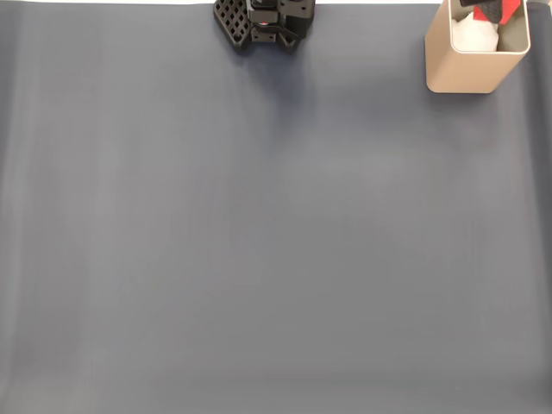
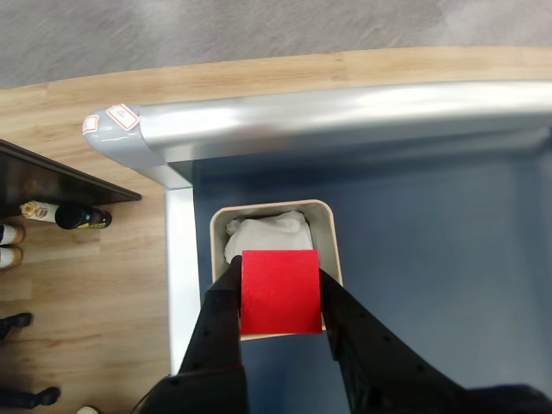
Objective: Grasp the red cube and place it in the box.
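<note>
Already the grasp is done: in the wrist view the claw (image 2: 280, 297) is clenched on the red cube (image 2: 279, 291), one black finger (image 2: 220, 332) pressed to each side face, and the cube hangs directly over the open mouth of the box (image 2: 323, 226). Its red face covers the nearer part of the opening. Something white and crumpled, perhaps paper or cloth (image 2: 269, 235), lies inside the box beyond the cube. What is left, by my judgement, is only the release, and maybe a small lowering first; how high the cube sits above the rim cannot be read from this angle.

Under the box lies a dark blue-grey mat that covers the desk (image 2: 448, 259), smooth and bare. Beyond it runs a rounded silver-grey edge rail (image 2: 345, 112) with small red-and-white stickers (image 2: 121, 116) at its corner. Past the rail the room shows a pale wooden floor (image 2: 86, 259), a dark low shelf (image 2: 52, 181) with a bottle (image 2: 82, 216) lying by it, and a grey carpet (image 2: 216, 26) farthest off.

In the fixed view the box (image 1: 461, 69) stands at the upper right corner of the mat, with red and white showing at its mouth, and the arm's black base (image 1: 263, 21) sits at the top edge.
</note>
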Available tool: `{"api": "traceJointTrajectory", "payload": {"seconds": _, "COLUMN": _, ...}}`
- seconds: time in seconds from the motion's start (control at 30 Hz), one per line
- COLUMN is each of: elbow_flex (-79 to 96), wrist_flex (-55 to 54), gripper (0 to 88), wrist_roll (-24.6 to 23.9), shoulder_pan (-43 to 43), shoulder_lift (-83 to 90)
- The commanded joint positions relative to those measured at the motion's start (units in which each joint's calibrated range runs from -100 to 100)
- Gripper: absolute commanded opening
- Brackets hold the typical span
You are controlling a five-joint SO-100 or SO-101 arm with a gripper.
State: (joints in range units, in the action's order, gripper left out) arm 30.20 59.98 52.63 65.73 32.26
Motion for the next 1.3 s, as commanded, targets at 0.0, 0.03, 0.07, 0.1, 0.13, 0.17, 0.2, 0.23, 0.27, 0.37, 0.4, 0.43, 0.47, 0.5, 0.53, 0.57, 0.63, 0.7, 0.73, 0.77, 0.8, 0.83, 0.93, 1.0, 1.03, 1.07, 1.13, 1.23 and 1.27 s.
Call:
{"api": "traceJointTrajectory", "payload": {"seconds": 0.0, "elbow_flex": -1.0, "wrist_flex": -0.7, "gripper": 1.1, "wrist_roll": -0.6, "shoulder_pan": 0.9, "shoulder_lift": 1.4}}
{"api": "traceJointTrajectory", "payload": {"seconds": 0.03, "elbow_flex": -1.1, "wrist_flex": -0.7, "gripper": 1.1, "wrist_roll": -0.6, "shoulder_pan": 1.0, "shoulder_lift": 1.4}}
{"api": "traceJointTrajectory", "payload": {"seconds": 0.07, "elbow_flex": -1.1, "wrist_flex": -0.8, "gripper": 1.1, "wrist_roll": -0.6, "shoulder_pan": 1.0, "shoulder_lift": 1.4}}
{"api": "traceJointTrajectory", "payload": {"seconds": 0.1, "elbow_flex": -1.2, "wrist_flex": -0.9, "gripper": 1.1, "wrist_roll": -0.6, "shoulder_pan": 1.0, "shoulder_lift": 1.5}}
{"api": "traceJointTrajectory", "payload": {"seconds": 0.13, "elbow_flex": -1.3, "wrist_flex": -0.9, "gripper": 1.1, "wrist_roll": -0.5, "shoulder_pan": 0.9, "shoulder_lift": 1.7}}
{"api": "traceJointTrajectory", "payload": {"seconds": 0.17, "elbow_flex": -1.4, "wrist_flex": -1.0, "gripper": 1.1, "wrist_roll": -0.5, "shoulder_pan": 0.8, "shoulder_lift": 1.8}}
{"api": "traceJointTrajectory", "payload": {"seconds": 0.2, "elbow_flex": -1.5, "wrist_flex": -1.2, "gripper": 0.9, "wrist_roll": -0.6, "shoulder_pan": 0.7, "shoulder_lift": 1.9}}
{"api": "traceJointTrajectory", "payload": {"seconds": 0.23, "elbow_flex": -1.5, "wrist_flex": -1.5, "gripper": 0.6, "wrist_roll": -0.7, "shoulder_pan": 0.6, "shoulder_lift": 2.1}}
{"api": "traceJointTrajectory", "payload": {"seconds": 0.27, "elbow_flex": -1.5, "wrist_flex": -1.6, "gripper": 0.5, "wrist_roll": -1.0, "shoulder_pan": 0.5, "shoulder_lift": 2.1}}
{"api": "traceJointTrajectory", "payload": {"seconds": 0.37, "elbow_flex": -1.5, "wrist_flex": -1.7, "gripper": 1.0, "wrist_roll": -1.3, "shoulder_pan": 0.4, "shoulder_lift": 2.3}}
{"api": "traceJointTrajectory", "payload": {"seconds": 0.4, "elbow_flex": -1.5, "wrist_flex": -1.7, "gripper": 1.0, "wrist_roll": -1.3, "shoulder_pan": 0.4, "shoulder_lift": 2.3}}
{"api": "traceJointTrajectory", "payload": {"seconds": 0.43, "elbow_flex": -1.5, "wrist_flex": -1.7, "gripper": 1.0, "wrist_roll": -1.3, "shoulder_pan": 0.4, "shoulder_lift": 2.3}}
{"api": "traceJointTrajectory", "payload": {"seconds": 0.47, "elbow_flex": -1.6, "wrist_flex": -1.7, "gripper": 1.0, "wrist_roll": -1.3, "shoulder_pan": 0.4, "shoulder_lift": 2.3}}
{"api": "traceJointTrajectory", "payload": {"seconds": 0.5, "elbow_flex": -1.6, "wrist_flex": -1.7, "gripper": 1.0, "wrist_roll": -1.3, "shoulder_pan": 0.3, "shoulder_lift": 2.3}}
{"api": "traceJointTrajectory", "payload": {"seconds": 0.53, "elbow_flex": -1.6, "wrist_flex": -1.7, "gripper": 0.9, "wrist_roll": -1.2, "shoulder_pan": 0.2, "shoulder_lift": 2.3}}
{"api": "traceJointTrajectory", "payload": {"seconds": 0.57, "elbow_flex": -1.6, "wrist_flex": -1.7, "gripper": 2.9, "wrist_roll": -1.3, "shoulder_pan": -0.2, "shoulder_lift": 2.4}}
{"api": "traceJointTrajectory", "payload": {"seconds": 0.63, "elbow_flex": -1.6, "wrist_flex": -1.7, "gripper": 8.0, "wrist_roll": -1.5, "shoulder_pan": -0.8, "shoulder_lift": 2.7}}
{"api": "traceJointTrajectory", "payload": {"seconds": 0.7, "elbow_flex": -1.4, "wrist_flex": -1.7, "gripper": 15.3, "wrist_roll": -1.4, "shoulder_pan": -1.7, "shoulder_lift": 3.1}}
{"api": "traceJointTrajectory", "payload": {"seconds": 0.73, "elbow_flex": -1.4, "wrist_flex": -1.7, "gripper": 19.1, "wrist_roll": -1.1, "shoulder_pan": -2.1, "shoulder_lift": 3.4}}
{"api": "traceJointTrajectory", "payload": {"seconds": 0.77, "elbow_flex": -1.3, "wrist_flex": -1.7, "gripper": 22.6, "wrist_roll": -1.0, "shoulder_pan": -2.5, "shoulder_lift": 3.6}}
{"api": "traceJointTrajectory", "payload": {"seconds": 0.8, "elbow_flex": -1.2, "wrist_flex": -1.7, "gripper": 25.4, "wrist_roll": -0.9, "shoulder_pan": -2.9, "shoulder_lift": 3.9}}
{"api": "traceJointTrajectory", "payload": {"seconds": 0.83, "elbow_flex": -1.1, "wrist_flex": -1.7, "gripper": 27.6, "wrist_roll": -0.7, "shoulder_pan": -3.2, "shoulder_lift": 4.0}}
{"api": "traceJointTrajectory", "payload": {"seconds": 0.93, "elbow_flex": -0.9, "wrist_flex": -1.7, "gripper": 32.2, "wrist_roll": -0.4, "shoulder_pan": -3.8, "shoulder_lift": 4.0}}
{"api": "traceJointTrajectory", "payload": {"seconds": 1.0, "elbow_flex": -0.7, "wrist_flex": -1.7, "gripper": 34.7, "wrist_roll": -0.4, "shoulder_pan": -3.9, "shoulder_lift": 4.0}}
{"api": "traceJointTrajectory", "payload": {"seconds": 1.03, "elbow_flex": -0.5, "wrist_flex": -1.7, "gripper": 36.0, "wrist_roll": -0.3, "shoulder_pan": -3.9, "shoulder_lift": 4.0}}
{"api": "traceJointTrajectory", "payload": {"seconds": 1.07, "elbow_flex": -0.4, "wrist_flex": -1.9, "gripper": 36.7, "wrist_roll": -0.2, "shoulder_pan": -3.9, "shoulder_lift": 4.2}}
{"api": "traceJointTrajectory", "payload": {"seconds": 1.13, "elbow_flex": -0.3, "wrist_flex": -2.4, "gripper": 38.0, "wrist_roll": -0.2, "shoulder_pan": -3.9, "shoulder_lift": 4.3}}
{"api": "traceJointTrajectory", "payload": {"seconds": 1.23, "elbow_flex": -0.3, "wrist_flex": -2.6, "gripper": 38.6, "wrist_roll": -0.1, "shoulder_pan": -3.9, "shoulder_lift": 4.3}}
{"api": "traceJointTrajectory", "payload": {"seconds": 1.27, "elbow_flex": -0.3, "wrist_flex": -2.6, "gripper": 38.8, "wrist_roll": -0.1, "shoulder_pan": -3.9, "shoulder_lift": 4.4}}
